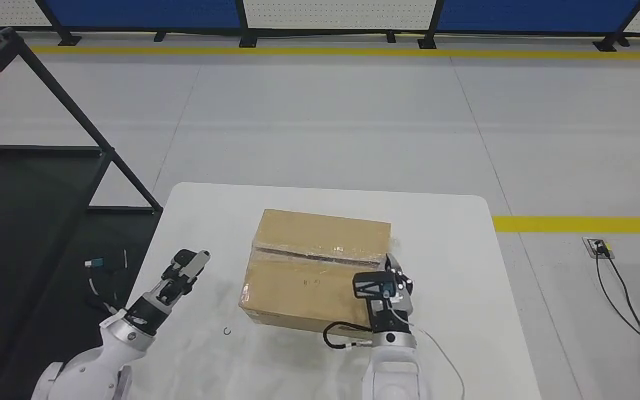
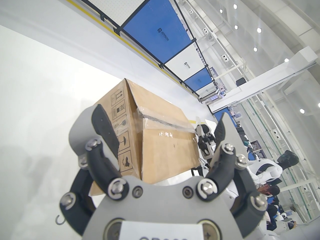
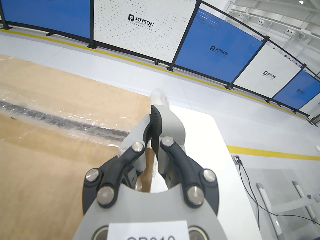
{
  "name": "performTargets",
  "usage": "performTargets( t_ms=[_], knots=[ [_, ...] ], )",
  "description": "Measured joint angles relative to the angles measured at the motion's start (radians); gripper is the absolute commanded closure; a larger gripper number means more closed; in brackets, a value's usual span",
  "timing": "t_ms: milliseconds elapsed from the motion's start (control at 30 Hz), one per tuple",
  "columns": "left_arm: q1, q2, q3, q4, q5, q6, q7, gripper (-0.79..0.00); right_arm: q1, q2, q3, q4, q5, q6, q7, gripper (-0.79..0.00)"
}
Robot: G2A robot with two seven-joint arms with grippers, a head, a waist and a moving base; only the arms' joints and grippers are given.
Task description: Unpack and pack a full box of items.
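Table (image 1: 205,215): box (image 1: 315,272) ctr, well off edges

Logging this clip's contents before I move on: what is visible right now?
cardboard box: one, brown, mid-table, flaps closed.
clear tape: one strip, transparent, along the box's top seam.
small hook: one, dark, on the table near the box, on the left gripper's side.
table: one, white.
fence panels: several, blue and white, across the floor.
floor socket: one, with black cable, beside the table.
left gripper: open, beside the box.
right gripper: shut on the tape's end.
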Motion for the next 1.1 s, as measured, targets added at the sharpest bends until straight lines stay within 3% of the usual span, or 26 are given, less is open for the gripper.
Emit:
performTargets(
  t_ms=[67,133,1100],
  knots=[
    [-0.001,0.0,0.001,0.0,0.0,-0.001,-0.002,-0.785,-0.001,-0.001,0.002,-0.004,0.003,0.001,0.007,0.0],
    [-0.002,0.001,0.002,0.001,-0.001,-0.003,-0.003,-0.785,-0.006,-0.002,0.004,-0.011,0.008,0.004,0.007,-0.172],
    [-0.005,0.003,0.012,-0.001,0.005,-0.003,-0.005,-0.785,-0.072,-0.012,0.028,-0.077,0.046,0.03,-0.028,-0.332]
  ],
)
